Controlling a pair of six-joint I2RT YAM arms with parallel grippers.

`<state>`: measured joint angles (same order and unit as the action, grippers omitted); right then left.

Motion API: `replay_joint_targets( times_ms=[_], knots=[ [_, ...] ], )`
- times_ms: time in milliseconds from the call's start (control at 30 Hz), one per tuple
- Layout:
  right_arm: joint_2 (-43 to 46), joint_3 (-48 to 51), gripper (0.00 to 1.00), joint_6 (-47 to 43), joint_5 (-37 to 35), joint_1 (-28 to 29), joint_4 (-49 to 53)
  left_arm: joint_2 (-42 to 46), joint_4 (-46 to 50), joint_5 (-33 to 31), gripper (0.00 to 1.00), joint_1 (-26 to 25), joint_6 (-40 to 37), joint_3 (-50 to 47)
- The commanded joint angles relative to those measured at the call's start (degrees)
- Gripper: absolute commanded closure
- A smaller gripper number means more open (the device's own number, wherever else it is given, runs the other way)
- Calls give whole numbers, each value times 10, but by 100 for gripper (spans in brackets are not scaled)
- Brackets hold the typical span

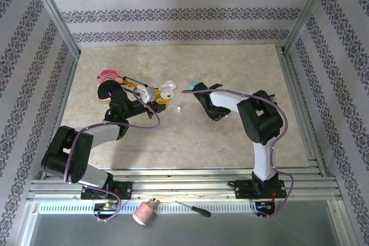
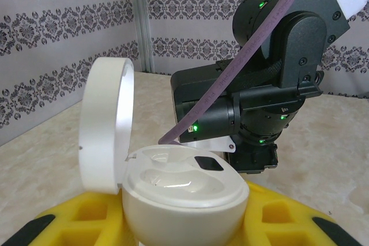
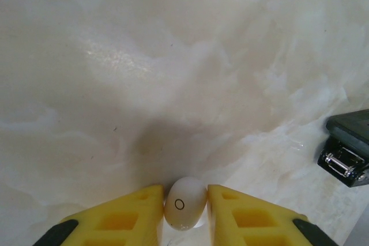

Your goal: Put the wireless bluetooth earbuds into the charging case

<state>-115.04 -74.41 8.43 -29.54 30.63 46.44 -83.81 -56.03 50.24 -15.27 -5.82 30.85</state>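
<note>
The right tool [image 3: 185, 192] is pinching a tiny white earbud [image 3: 184, 205] over the worktop [image 3: 173, 56], while the left tool [image 2: 184, 230] is clasping the open charging case [image 2: 183, 185]. Light, hard and glossy, the earbud is probably wanting a gentle hold across its middle.

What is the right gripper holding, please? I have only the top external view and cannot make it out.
Observer: The right wrist view shows the right gripper pinching a tiny glossy white plastic earbud between its yellow fingers.
Operator: Thanks. Is the case open?
Observer: Yes; in the left wrist view the white oval plastic charging case, held by the left gripper, has its lid standing upright.
Operator: Anything inside?
Observer: A moulded recess and a small dark square; I cannot tell whether a bud sits there.
</note>
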Motion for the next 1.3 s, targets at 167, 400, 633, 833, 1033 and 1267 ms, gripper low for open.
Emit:
replay_joint_targets(
  times_ms=[167,400,633,833,1033,1267],
  knots=[
    [5,0,79,6,-12,-5,6,15,1,-3,74,6,-6,-4],
    [99,39,81,51,96,-31,-56,10,0,-1,74,6,-1,0],
    [198,100,82,136,250,-76,-146,1,-10,4,74,6,5,2],
    [246,148,83,213,407,-123,-236,-12,-32,14,74,5,21,4],
    [249,142,83,211,441,-131,-228,-34,-81,32,74,4,58,5],
    [263,133,83,206,482,-133,-219,-55,-91,43,78,3,65,11]
  ],
)
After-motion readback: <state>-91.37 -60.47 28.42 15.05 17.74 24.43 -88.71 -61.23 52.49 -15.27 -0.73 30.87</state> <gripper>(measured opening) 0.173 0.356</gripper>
